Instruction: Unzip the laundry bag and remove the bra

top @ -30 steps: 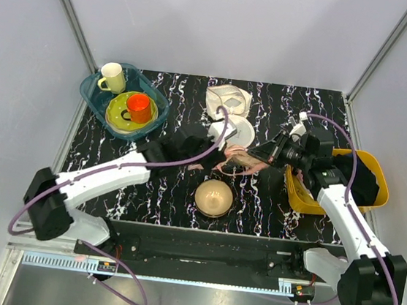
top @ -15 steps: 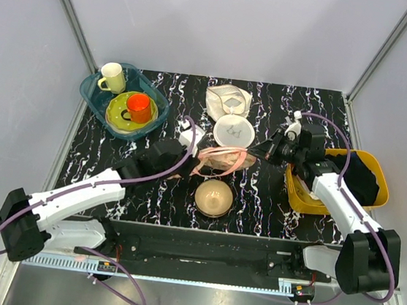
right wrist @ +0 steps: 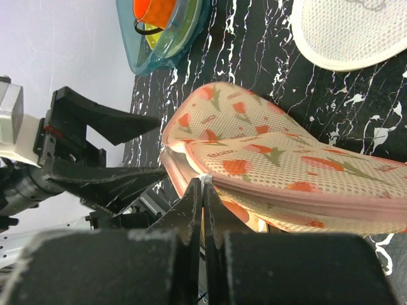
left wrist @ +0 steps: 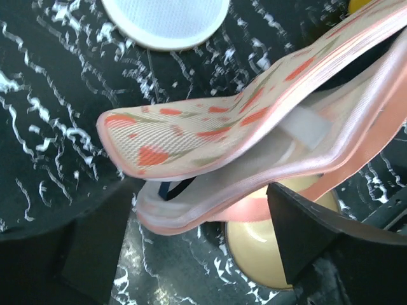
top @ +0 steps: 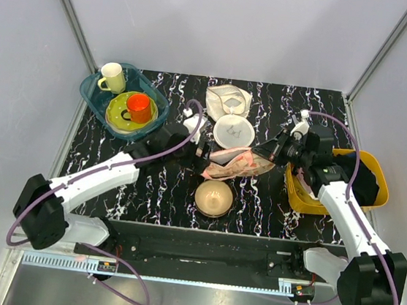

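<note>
Bowl (top: 213, 197), tan, sits at 6 o'clock beneath the laundry bag (top: 237, 164), which is held above mid-table with its seam gaping. At 3 o'clock the right gripper (right wrist: 203, 183) pinches the zip edge. The left gripper (left wrist: 200, 194), spread around the 9 o'clock end, should probably enter that gap squarely.

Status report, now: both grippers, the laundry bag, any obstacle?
Left gripper open, at the laundry bag's end. Right gripper shut on its zipper edge. Bag lifted, partly open; tan bowl close by.

The laundry bag (top: 237, 164) spanned the middle, tan bowl (top: 214, 197) just in front, white mesh disc (top: 234, 131) behind; a yellow basket lay at the far right.
</note>
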`<state>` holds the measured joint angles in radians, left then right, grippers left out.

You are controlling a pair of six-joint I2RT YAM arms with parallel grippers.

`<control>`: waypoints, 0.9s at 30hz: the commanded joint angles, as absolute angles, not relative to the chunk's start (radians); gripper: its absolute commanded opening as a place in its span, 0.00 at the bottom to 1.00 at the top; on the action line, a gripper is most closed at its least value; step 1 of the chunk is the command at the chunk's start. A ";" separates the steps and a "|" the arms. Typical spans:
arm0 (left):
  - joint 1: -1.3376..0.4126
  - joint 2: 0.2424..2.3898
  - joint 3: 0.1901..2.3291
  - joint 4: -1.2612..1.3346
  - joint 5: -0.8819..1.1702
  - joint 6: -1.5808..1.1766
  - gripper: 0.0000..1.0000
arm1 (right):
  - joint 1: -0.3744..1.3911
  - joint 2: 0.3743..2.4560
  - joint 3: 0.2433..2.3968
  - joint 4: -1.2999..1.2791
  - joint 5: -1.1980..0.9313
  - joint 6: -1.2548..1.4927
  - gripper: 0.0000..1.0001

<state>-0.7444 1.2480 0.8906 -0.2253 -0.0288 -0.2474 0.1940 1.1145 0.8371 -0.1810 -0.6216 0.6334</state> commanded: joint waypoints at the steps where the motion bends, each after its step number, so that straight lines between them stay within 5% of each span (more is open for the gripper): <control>1: -0.775 1.296 1.130 -0.285 0.042 -0.210 0.92 | 0.189 1.082 0.821 -0.153 -0.640 0.646 0.00; 10: -0.839 1.532 1.419 -0.356 0.153 -0.069 0.99 | 0.189 1.077 0.833 -0.153 -0.664 0.637 0.00; 20: -0.880 1.592 1.350 -0.246 0.238 -0.117 0.93 | 0.189 1.086 0.850 -0.160 -0.669 0.635 0.00; 24: -0.882 1.591 1.322 -0.206 0.215 -0.127 0.75 | 0.187 1.088 0.856 -0.156 -0.672 0.640 0.00; 27: -0.881 1.597 1.325 -0.193 0.195 -0.127 0.39 | 0.189 1.088 0.862 -0.160 -0.661 0.637 0.00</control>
